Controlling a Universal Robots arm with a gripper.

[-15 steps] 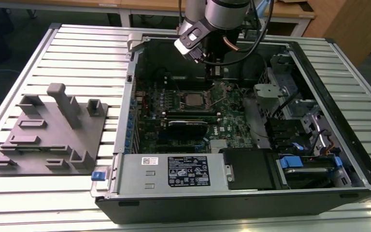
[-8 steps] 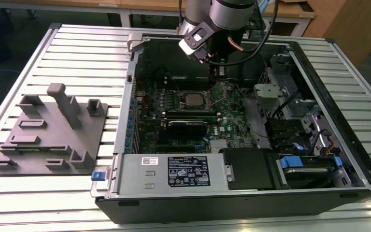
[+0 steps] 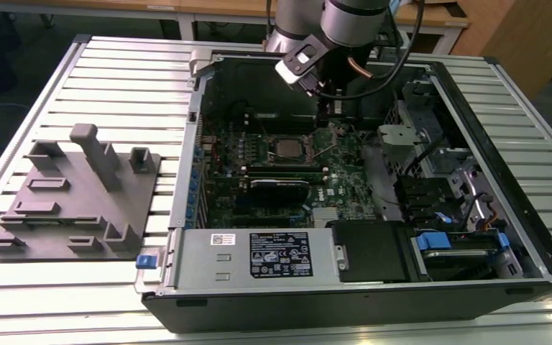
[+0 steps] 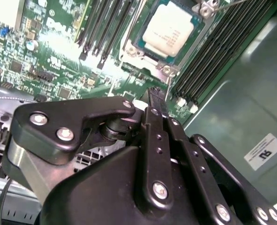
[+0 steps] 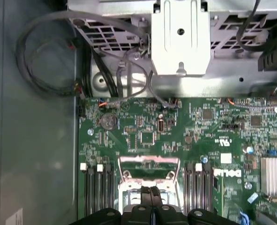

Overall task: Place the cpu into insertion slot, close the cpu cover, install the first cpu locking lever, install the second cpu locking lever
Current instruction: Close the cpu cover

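Observation:
The cpu (image 4: 168, 29) lies flat in the insertion slot (image 4: 140, 45), its pale silver face up. In the exterior view the insertion slot (image 3: 286, 148) sits mid-board inside the open computer case. The silver cpu cover (image 5: 149, 161) appears raised at the socket's edge, with green board showing through its cut-out. My gripper (image 4: 154, 97) is shut, fingers pressed together with nothing visible between them, hovering just beside that edge; it also shows in the first wrist view (image 5: 151, 192) and the exterior view (image 3: 328, 116). A thin wire locking lever (image 4: 168, 86) stands close to the fingertips.
Black memory slots (image 4: 218, 51) flank the socket on both sides. A metal drive bracket (image 5: 180, 37) and loose cables (image 5: 44, 70) lie beyond the board. The case walls (image 3: 192, 144) enclose the work area. A grey fixture tray (image 3: 75, 194) lies at the exterior view's left.

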